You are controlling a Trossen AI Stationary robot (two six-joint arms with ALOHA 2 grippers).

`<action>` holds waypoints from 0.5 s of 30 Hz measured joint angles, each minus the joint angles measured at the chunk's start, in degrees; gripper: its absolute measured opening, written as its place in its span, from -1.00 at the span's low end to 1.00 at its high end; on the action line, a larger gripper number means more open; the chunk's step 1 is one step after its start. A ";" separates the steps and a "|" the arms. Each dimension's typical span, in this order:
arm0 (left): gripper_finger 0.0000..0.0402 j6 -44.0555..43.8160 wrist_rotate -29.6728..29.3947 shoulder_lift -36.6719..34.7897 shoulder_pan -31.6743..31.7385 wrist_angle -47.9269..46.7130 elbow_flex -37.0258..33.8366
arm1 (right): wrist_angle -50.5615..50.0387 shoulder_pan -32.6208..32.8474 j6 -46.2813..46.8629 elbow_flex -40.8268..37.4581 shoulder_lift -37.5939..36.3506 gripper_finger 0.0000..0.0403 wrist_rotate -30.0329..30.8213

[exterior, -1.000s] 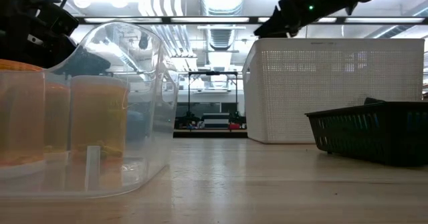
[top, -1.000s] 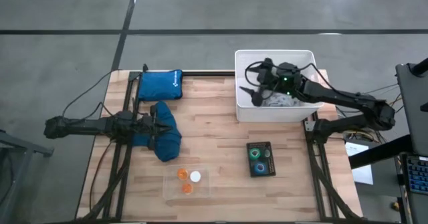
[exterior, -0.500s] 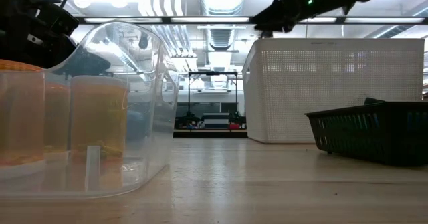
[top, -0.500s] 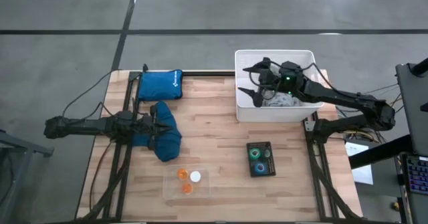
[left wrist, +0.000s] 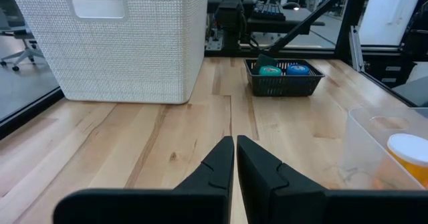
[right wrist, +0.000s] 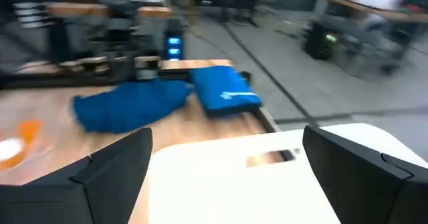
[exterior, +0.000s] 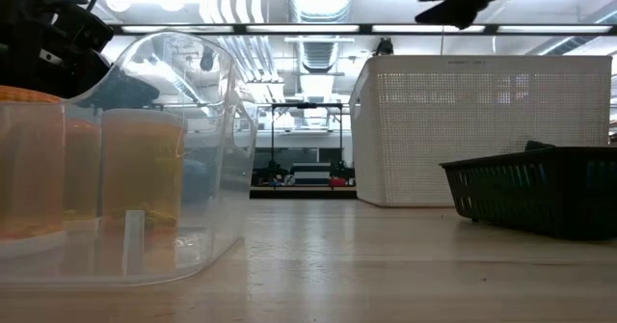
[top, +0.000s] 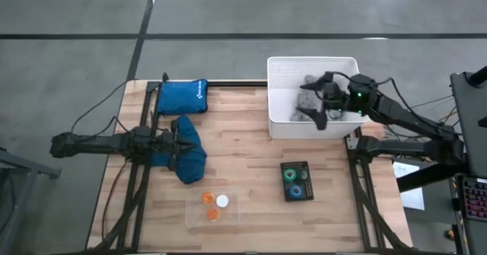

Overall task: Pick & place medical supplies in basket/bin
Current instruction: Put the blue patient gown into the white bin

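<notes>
The white bin [top: 281, 127] stands at the table's far right; a pale grey cloth [top: 306, 101] lies inside it. My right gripper [top: 313, 100] hangs open above the bin's inside, touching nothing; its wrist view looks over the bin's rim [right wrist: 267, 158]. My left gripper [top: 179, 143] is shut [left wrist: 235, 162] and lies low over the dark blue cloth [top: 189, 157], which is bunched on the table's left. Orange and white caps [top: 214, 204] sit in a clear tray. Green and blue tape rolls [top: 296, 181] sit in a small black basket. My left gripper lies over the dark blue cloth's far-left part [top: 169, 150]. Nothing shows between its shut fingers [left wrist: 221, 158] in the wrist view, and I cannot tell whether it touches the cloth.
A flat bright blue zip pouch [top: 183, 97] lies at the far left corner. The clear tray [exterior: 145, 169] stands at the near edge, the black basket [exterior: 535, 198] right of it. Bare wood [top: 240, 152] stretches across the table's middle.
My right gripper has drawn back toward the table's right edge over the bin and risen, staying open. The grey cloth in the bin now shows uncovered beside it.
</notes>
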 joint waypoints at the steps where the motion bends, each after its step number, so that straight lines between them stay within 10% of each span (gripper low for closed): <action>1: -0.87 0.02 0.00 0.00 0.00 0.00 -0.01 | -0.07 0.37 -0.82 -0.69 -0.97 0.91 -1.58; 15: -0.87 0.20 0.00 0.00 -0.02 0.00 0.00 | -0.20 11.99 1.94 -5.79 -11.18 0.91 -9.62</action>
